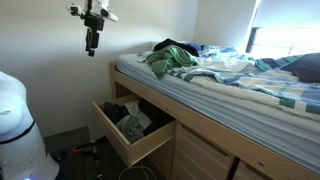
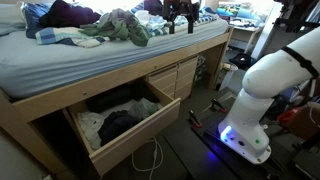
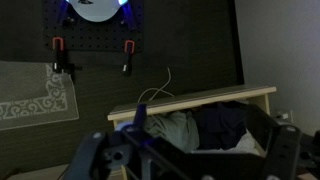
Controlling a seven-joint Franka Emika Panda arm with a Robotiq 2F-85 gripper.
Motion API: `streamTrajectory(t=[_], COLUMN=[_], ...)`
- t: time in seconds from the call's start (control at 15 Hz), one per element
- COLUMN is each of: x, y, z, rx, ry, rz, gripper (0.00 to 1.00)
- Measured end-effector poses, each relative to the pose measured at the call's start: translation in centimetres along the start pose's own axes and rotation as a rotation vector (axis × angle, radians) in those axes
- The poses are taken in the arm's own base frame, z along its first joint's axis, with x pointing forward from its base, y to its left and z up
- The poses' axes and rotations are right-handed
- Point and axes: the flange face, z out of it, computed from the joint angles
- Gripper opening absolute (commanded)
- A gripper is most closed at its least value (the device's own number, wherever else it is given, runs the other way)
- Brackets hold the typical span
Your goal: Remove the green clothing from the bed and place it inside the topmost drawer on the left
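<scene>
The green clothing (image 1: 170, 60) lies crumpled on the bed near its edge, and shows in both exterior views (image 2: 118, 28). The topmost drawer (image 1: 130, 135) under the bed is pulled open in both exterior views (image 2: 120, 125) and holds pale and dark clothes. My gripper (image 1: 92, 42) hangs high in the air above the drawer, apart from the bed, and also shows in an exterior view (image 2: 182, 20). In the wrist view the gripper (image 3: 190, 165) is open and empty, looking down into the drawer (image 3: 190, 100).
The bed (image 1: 250, 85) carries blue striped bedding and other clothes (image 2: 65, 15). More closed drawers (image 2: 185, 75) sit beside the open one. My white base (image 2: 250, 100) stands on the floor, with cables (image 2: 150, 155) and a patterned rug (image 3: 35, 90) nearby.
</scene>
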Motion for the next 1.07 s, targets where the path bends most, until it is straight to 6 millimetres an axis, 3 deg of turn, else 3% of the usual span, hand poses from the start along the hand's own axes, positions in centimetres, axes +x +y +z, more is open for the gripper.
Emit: streamTrajectory(t=[0.27,0.6,1.07], x=[0.2,2.1,7.9], y=[-0.1,-1.9,-3.5], z=[-0.1,-0.8,-2.6], rx=[0.007,0.119,0.403], ry=[0.015,0.114,0.365], rz=[0.001,-0.002,0.13], gripper=[1.0,1.0,1.0])
